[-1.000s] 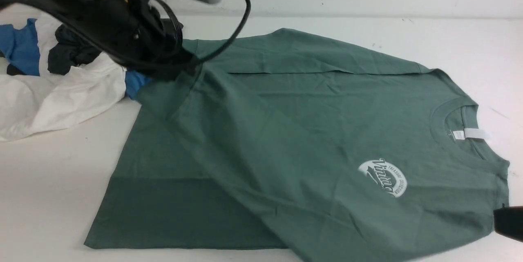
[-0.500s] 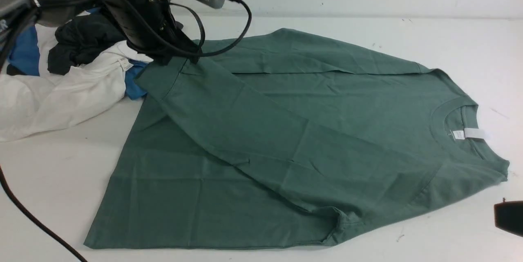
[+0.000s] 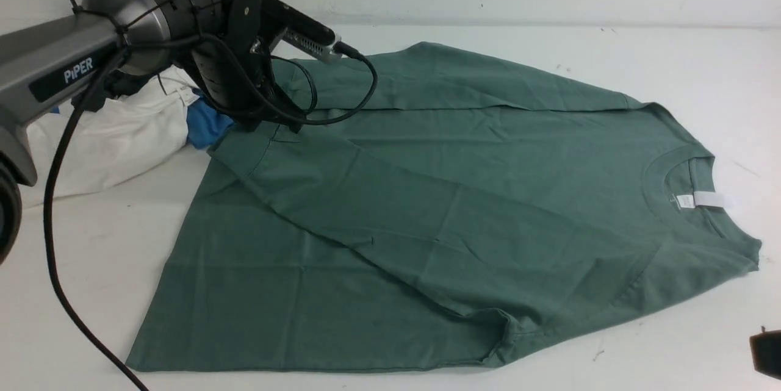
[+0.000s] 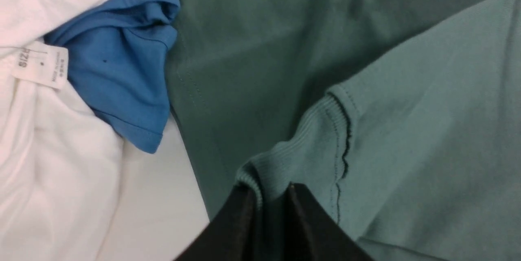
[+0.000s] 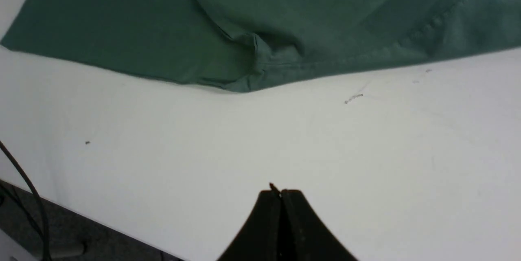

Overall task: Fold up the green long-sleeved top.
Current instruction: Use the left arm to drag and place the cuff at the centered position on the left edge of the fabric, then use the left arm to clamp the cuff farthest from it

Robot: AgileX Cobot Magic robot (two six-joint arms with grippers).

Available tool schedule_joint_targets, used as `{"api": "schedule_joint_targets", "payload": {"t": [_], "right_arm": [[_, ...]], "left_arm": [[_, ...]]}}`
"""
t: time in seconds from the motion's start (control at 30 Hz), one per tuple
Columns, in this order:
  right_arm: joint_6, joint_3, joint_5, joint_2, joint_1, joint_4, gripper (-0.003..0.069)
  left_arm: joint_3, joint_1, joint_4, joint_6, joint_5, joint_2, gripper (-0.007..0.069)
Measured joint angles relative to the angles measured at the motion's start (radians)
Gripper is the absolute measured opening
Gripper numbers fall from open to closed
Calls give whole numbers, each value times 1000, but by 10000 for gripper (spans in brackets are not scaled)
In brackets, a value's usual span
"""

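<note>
The green long-sleeved top (image 3: 488,196) lies flat on the white table, its collar with the white neck tag (image 3: 701,200) to the right. One sleeve (image 3: 378,196) lies folded diagonally across the body and hides the chest. My left gripper (image 3: 271,125) is at the far left corner of the top. In the left wrist view its jaws (image 4: 270,189) stand slightly apart with the sleeve's ribbed cuff (image 4: 309,139) pinched between them. My right gripper (image 5: 281,191) is shut and empty above bare table, near the top's front edge (image 5: 252,82). Only its tip (image 3: 769,351) shows at the front view's lower right.
A white garment (image 3: 110,135) and a blue garment (image 3: 207,125) are heaped at the back left, touching the top's corner beside my left gripper. The left arm's black cable (image 3: 55,244) hangs down to the table's front left. The table's front edge (image 5: 81,212) shows in the right wrist view.
My left arm has carried the sleeve across the top and come down, so the sleeve now lies flat over the logo. The right gripper has hardly moved at the lower right.
</note>
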Motion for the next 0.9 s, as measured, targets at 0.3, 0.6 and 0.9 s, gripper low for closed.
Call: {"api": "schedule_joint_targets", "payload": {"t": [0.3,0.6,0.9], "right_arm": [[7,-95,17,139,1,-64,-10],[94,-200,-7,373,246,-152,-9],[407,-290,-203,650,572,-494,142]], "left_arm": [[-30,0,226,-194,72,3,372],[-146,2,74,-206,303,-28,57],[158,-2,-116,-198,319,-355,-4]]}}
